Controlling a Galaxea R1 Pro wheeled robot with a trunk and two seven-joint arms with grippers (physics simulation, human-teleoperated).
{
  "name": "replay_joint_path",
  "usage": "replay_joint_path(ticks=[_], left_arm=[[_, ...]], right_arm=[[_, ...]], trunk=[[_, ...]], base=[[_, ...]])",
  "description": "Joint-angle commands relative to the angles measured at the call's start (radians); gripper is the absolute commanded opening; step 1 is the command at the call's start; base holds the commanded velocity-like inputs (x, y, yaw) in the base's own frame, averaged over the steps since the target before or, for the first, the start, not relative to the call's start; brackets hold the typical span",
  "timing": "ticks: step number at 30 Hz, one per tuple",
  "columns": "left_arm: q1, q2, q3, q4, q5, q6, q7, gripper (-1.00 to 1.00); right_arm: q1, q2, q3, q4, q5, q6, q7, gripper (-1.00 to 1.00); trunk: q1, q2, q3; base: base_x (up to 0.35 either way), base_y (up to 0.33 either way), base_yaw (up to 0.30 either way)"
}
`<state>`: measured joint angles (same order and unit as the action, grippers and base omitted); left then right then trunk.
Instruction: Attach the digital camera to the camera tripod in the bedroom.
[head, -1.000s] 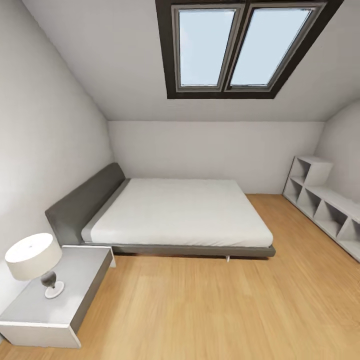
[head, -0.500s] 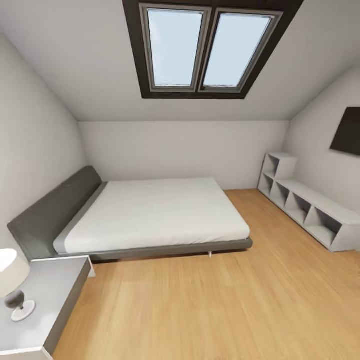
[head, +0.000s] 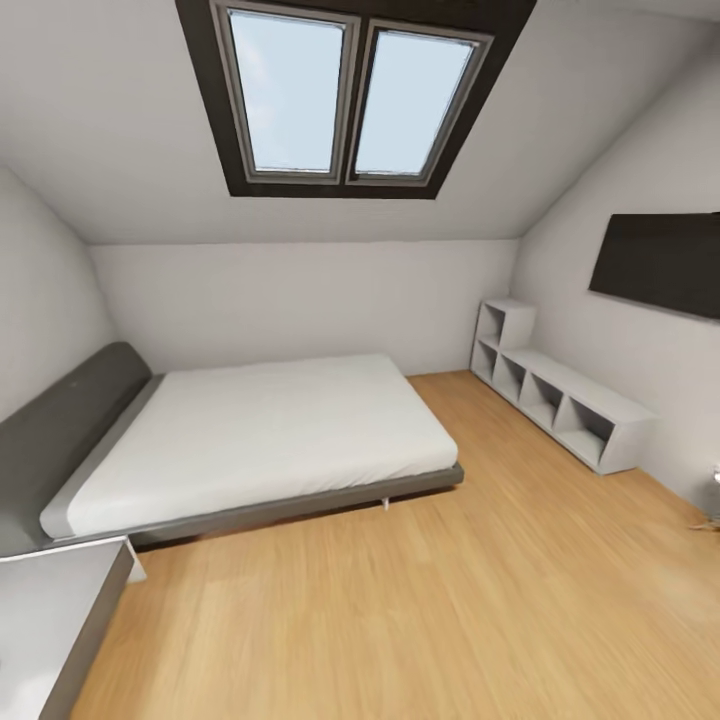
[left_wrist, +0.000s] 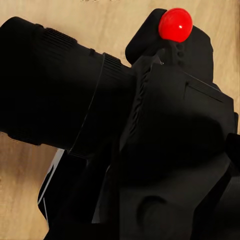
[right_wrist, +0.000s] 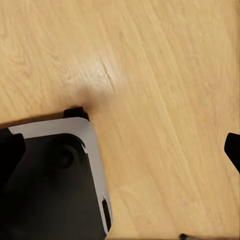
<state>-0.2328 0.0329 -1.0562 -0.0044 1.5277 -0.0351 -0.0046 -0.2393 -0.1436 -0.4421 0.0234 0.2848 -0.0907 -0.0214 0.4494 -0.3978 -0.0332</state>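
Camera swing since the earlier pictures: the head view has turned rightward, so the bed now sits further left, the lamp has left the frame, and a dark wall panel has come in at the right; the furniture itself has not moved. Item 1, digital camera: matte-black body with a ribbed lens barrel and a bright red dot button on top, seen very close in the left wrist view over light wood planks. Left tool: its fingers cannot be made out against the black body, so whether it grips the camera cannot be told. Right tool: only dark tips at the edges of the right wrist view, state cannot be told; below it a black part with a pale grey rim, over the wood floor. Item 2, bedroom: grey bed with white mattress against the far wall, dark headboard at left. White cube shelf along the right wall, under the dark wall panel. Double skylight in the sloped ceiling above the bed. Corner of a grey bedside tabletop at lower left, just beside the bed.
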Motion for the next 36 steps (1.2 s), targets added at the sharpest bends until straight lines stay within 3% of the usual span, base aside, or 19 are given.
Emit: replay_joint_path(ticks=[1,21,36], left_arm=[[0.000,0.000,-0.008,0.000,0.007,-0.003,0.005,-1.00],[0.000,0.001,-0.007,0.000,0.010,-0.004,0.006,-1.00],[0.000,-0.001,-0.004,-0.002,0.015,-0.006,0.007,-1.00]], right_arm=[[-0.002,0.000,-0.008,0.004,0.012,-0.004,-0.005,1.00],[-0.002,0.004,-0.007,0.008,0.100,-0.006,0.000,1.00],[-0.002,0.003,-0.007,0.009,0.111,-0.004,0.011,1.00]], trunk=[[0.001,-0.002,-0.002],[0.001,-0.002,-0.002],[0.001,-0.002,-0.002]], base=[[0.000,0.000,-0.292],[0.000,0.000,-0.292],[0.000,0.000,-0.293]])
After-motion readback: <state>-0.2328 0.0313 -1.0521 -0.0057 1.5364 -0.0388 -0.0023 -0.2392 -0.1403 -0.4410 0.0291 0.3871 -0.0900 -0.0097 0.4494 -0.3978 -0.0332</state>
